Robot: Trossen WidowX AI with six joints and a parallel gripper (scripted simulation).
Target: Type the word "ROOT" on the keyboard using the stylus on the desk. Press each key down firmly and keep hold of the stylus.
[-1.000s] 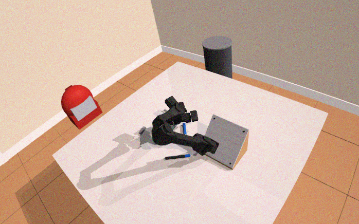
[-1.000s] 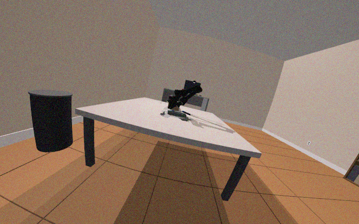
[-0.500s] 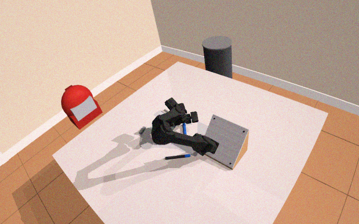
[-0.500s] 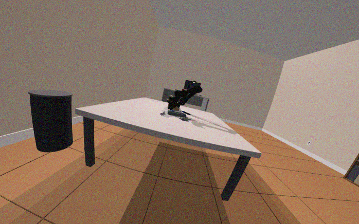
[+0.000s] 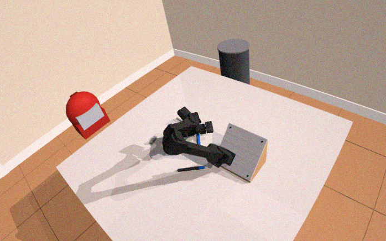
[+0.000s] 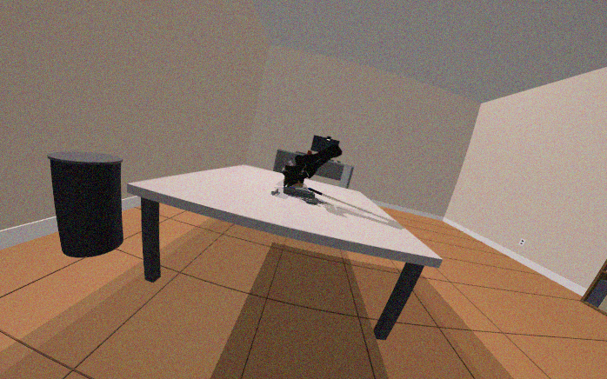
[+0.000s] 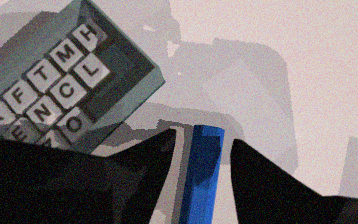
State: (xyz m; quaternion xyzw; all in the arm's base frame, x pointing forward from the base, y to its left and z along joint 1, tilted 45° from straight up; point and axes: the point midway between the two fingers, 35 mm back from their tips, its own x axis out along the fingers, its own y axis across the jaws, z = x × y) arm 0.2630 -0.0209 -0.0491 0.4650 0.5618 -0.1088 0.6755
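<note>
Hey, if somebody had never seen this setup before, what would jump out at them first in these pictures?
Probably the bright red, round-topped object standing beyond the table's left edge in the top view. Next, the black arm on the pale table, beside a slanted grey panel. Up close in the wrist view, the blue stick stands out between the dark fingers of the tool, with a lettered keyboard at upper left.

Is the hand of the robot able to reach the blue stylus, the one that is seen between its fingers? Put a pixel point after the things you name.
Probably yes: the hand [image 7: 203, 141] is open around the blue stylus [image 7: 203, 175], with nothing visible between stylus and fingers.
</note>
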